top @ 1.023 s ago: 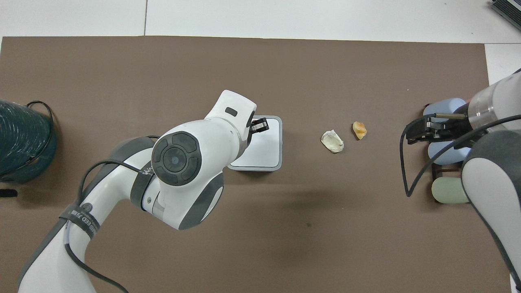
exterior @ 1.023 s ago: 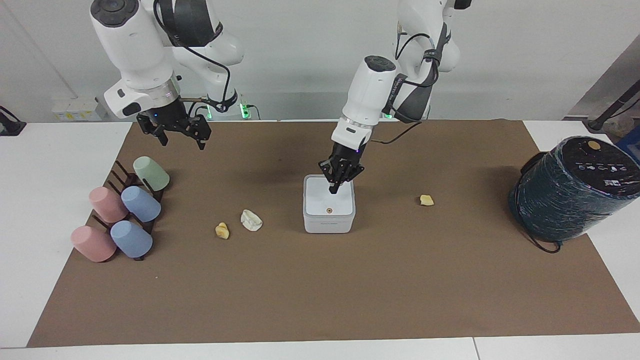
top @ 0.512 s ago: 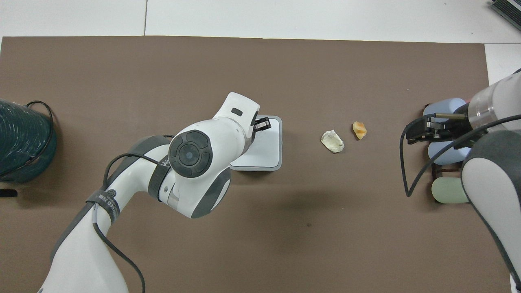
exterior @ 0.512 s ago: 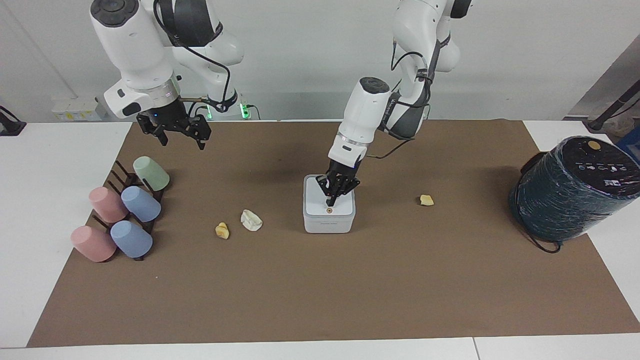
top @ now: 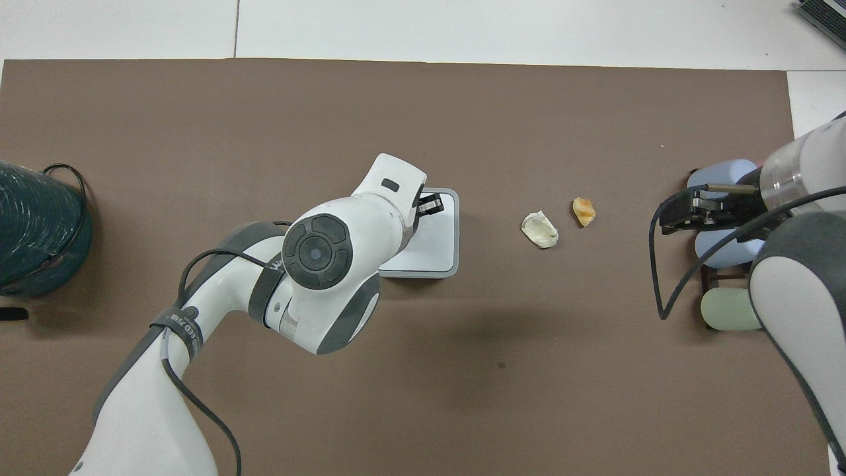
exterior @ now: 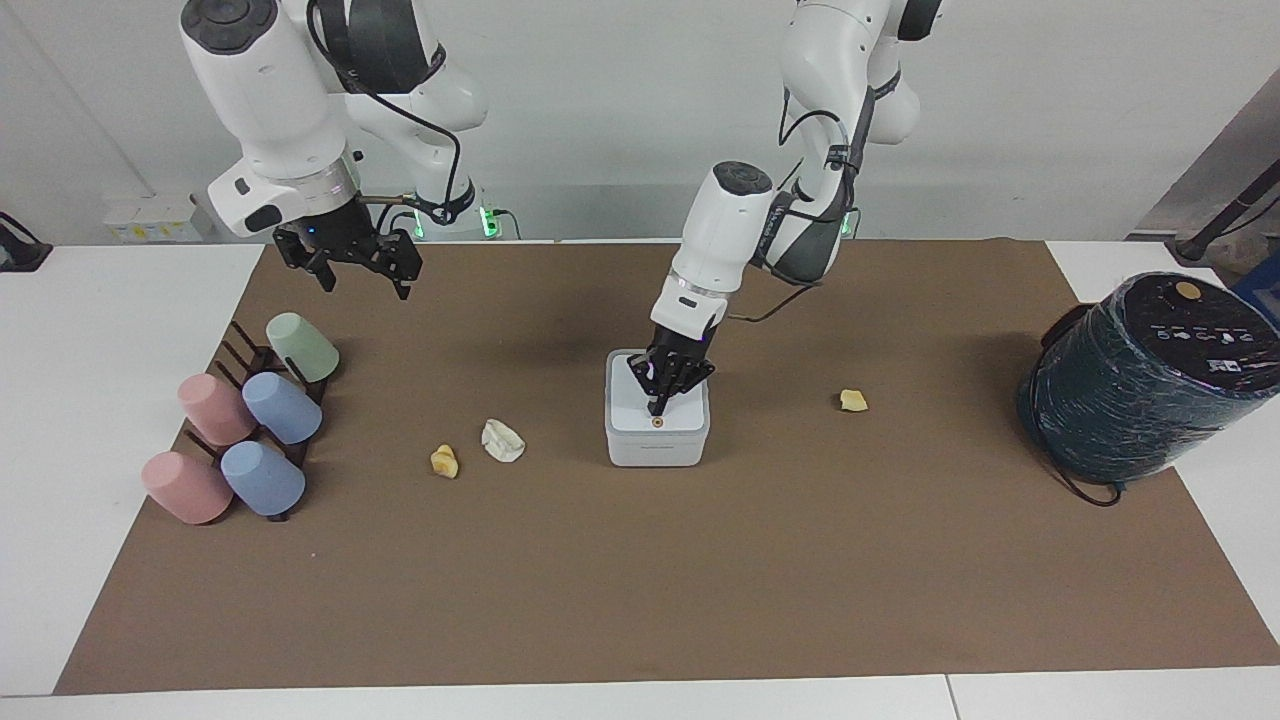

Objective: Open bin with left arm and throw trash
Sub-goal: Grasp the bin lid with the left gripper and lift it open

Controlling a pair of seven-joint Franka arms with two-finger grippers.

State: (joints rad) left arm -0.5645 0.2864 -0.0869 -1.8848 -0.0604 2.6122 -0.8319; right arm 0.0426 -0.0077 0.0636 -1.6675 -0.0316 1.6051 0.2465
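The bin [exterior: 657,425], lid down, is set mid-mat, between a white wad [exterior: 501,440] with a yellow lump [exterior: 444,460] and another yellow lump [exterior: 853,401]. Its lid is met by the left gripper [exterior: 657,408], fingers pressed together. The right gripper [exterior: 362,277] is held waiting above the cups [exterior: 283,407], fingers spread apart.

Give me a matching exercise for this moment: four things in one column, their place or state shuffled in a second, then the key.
1. left gripper
2. right gripper
3. bin
4. white wad

A. lid down
B. open, waiting above the mat by the cups
C. shut, tips down on the lid
D. on the mat beside a yellow lump

Pairs: 1-C, 2-B, 3-A, 4-D
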